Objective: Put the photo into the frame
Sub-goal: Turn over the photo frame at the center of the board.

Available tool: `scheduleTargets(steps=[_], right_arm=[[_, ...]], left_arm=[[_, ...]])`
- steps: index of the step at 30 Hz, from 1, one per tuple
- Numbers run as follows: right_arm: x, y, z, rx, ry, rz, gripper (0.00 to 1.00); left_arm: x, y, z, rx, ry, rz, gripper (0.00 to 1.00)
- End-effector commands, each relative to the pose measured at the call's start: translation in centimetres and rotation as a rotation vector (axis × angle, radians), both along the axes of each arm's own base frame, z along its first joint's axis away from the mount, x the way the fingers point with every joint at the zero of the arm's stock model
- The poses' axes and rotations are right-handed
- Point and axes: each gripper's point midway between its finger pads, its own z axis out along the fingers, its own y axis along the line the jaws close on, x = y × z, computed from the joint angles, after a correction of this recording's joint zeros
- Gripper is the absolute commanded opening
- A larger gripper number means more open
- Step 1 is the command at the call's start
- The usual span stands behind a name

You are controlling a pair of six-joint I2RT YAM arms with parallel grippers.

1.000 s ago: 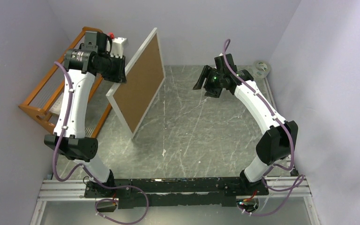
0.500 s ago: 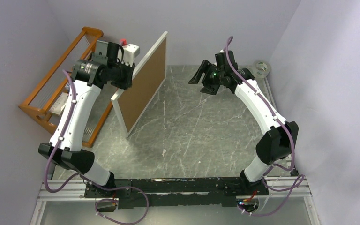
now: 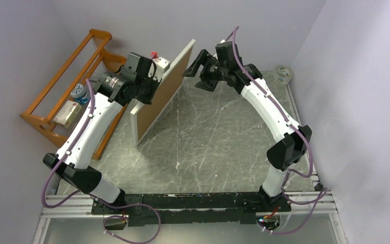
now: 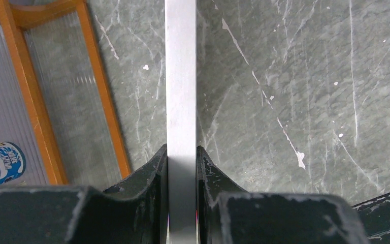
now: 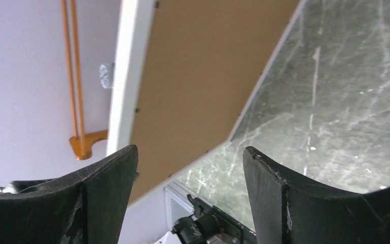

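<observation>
The frame [image 3: 158, 99] stands almost upright on its lower edge at the back left of the table, brown hardboard back facing right. My left gripper [image 3: 149, 87] is shut on its white rim. In the left wrist view that rim [image 4: 181, 76] runs straight up between the two fingers of the left gripper [image 4: 182, 152], touching both. My right gripper [image 3: 193, 63] hangs open just right of the frame's top corner, not touching it. In the right wrist view, the brown back [image 5: 198, 66] and white rim [image 5: 129, 66] lie beyond the open right gripper [image 5: 188, 152]. The photo is out of view.
An orange wooden rack [image 3: 56, 84] stands against the left wall, holding a blue-and-white can [image 3: 79, 93] and a small box [image 3: 67, 113]. A roll of tape [image 3: 283, 74] lies at the back right corner. Walls close in on the left, back and right.
My left arm has carried the frame to the right and stood it more upright. My right gripper has moved left and back, up to the frame's top corner, and its jaws have widened.
</observation>
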Motion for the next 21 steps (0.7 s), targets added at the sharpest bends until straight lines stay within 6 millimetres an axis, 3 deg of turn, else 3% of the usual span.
scheduleTargets(steps=[1,7,12,21], right_arm=[[0.9,1.1,4.2,0.096,-0.060,-0.038,0.80],[2.0,1.7,4.8,0.138,-0.058,-0.066,0.80],[3.2,1.8,4.1,0.123,-0.040,-0.108,0.78],[4.4,1.3,2.2,0.062,-0.003,-0.159,0.75]], left_arm=[[0.1,-1.3,2.0,-0.020,-0.090,-0.008,0.05],[-0.9,-3.1,1.2,-0.029,-0.070,-0.046,0.05],[-1.8,-4.9,0.3,-0.017,-0.049,-0.091,0.06],[-2.9,-6.2,-1.5,0.053,-0.011,-0.119,0.09]])
